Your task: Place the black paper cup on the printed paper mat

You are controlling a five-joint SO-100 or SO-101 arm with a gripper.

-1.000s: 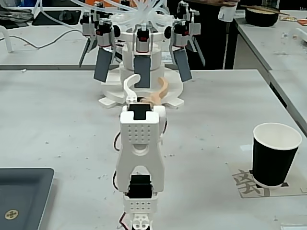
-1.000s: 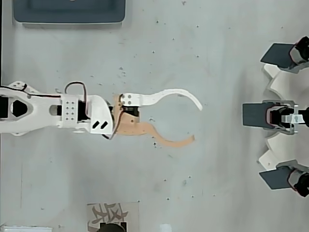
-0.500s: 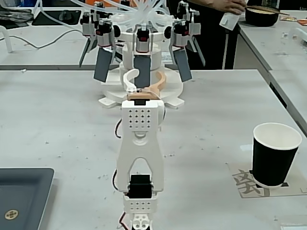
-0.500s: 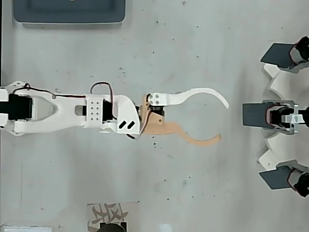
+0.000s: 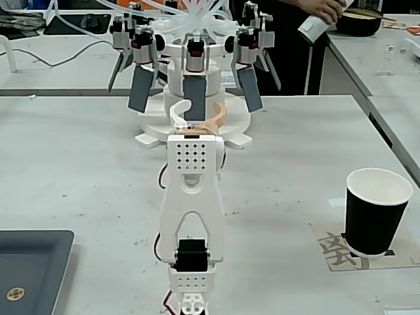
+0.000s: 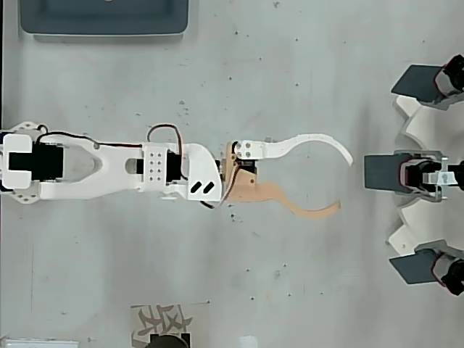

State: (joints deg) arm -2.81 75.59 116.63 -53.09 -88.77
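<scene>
End effector (image 6: 342, 183) extended forward over bare counter (image 6: 290, 65), empty, curved white and tan fingers spread wide. Compared with one second earlier: arm stretched farther out, fingertips carried toward the white multi-arm fixture (image 6: 428, 174) at the far end, finger spread unchanged. Nothing between the fingers in the overhead view; only tips of fingers visible beyond the wrist block in the fixed view (image 5: 197, 113).

Black paper cup (image 5: 375, 211): well off to the right of the end effector in the fixed view, and nearer the camera, upright, mouth up, apart from the arm. Base resting on the printed paper mat (image 5: 331, 249), with grey character exposed just left of the cup and black bars showing at its foot. Interior white and apparently empty as far as the rim allows. In the overhead view only a dark sliver of cup (image 6: 168, 341) and part of the mat (image 6: 158, 319) at the bottom edge.

Implication, as judgement: placement already achieved; forward reach away from the cup consistent with clearing off, not with a new grasp.

Dark grey tray (image 5: 33, 259): nearer the camera than and to the left of the end effector in the fixed view, shallow, holding only a small round pale object (image 5: 14, 293), kind unclear.

Person's hand (image 5: 328, 9) with a white container (image 5: 312, 27) at the back, beyond the fixture, unrelated to the arm.
</scene>
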